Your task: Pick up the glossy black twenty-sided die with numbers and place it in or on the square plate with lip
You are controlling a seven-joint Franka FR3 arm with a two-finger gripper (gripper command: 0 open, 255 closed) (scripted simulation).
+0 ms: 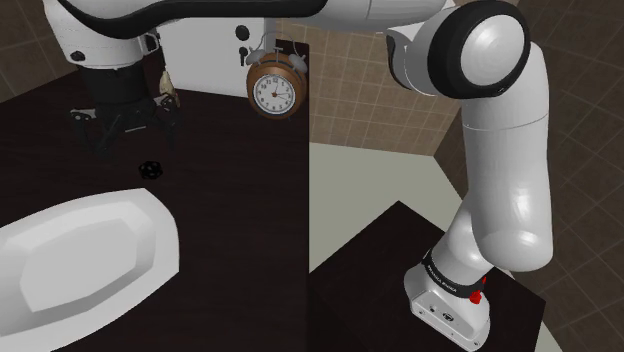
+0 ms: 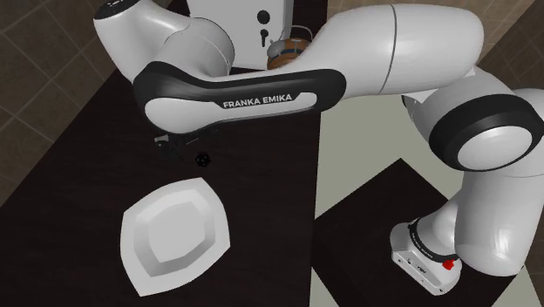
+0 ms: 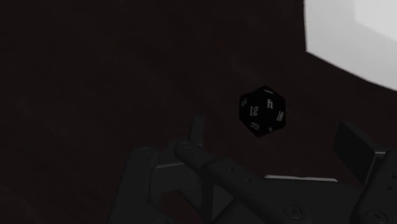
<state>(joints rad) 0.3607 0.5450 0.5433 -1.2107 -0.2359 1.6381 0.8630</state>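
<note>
A dark bench (image 1: 230, 200) above a plain floor carries everything. In the shoulder view, the black die (image 1: 150, 168) lies mid-bench, apart from the white square plate (image 1: 85, 255) that runs off the picture, with the claw (image 1: 128, 125) hanging just beyond it and an alarm clock (image 1: 273, 92) by the bench's edge. In the second exterior view the forearm hides most of the claw. In the wrist view the claw (image 3: 273, 130) stands wide, the die between its fingers untouched. By my reading, grasp, lift and placing all remain.
</note>
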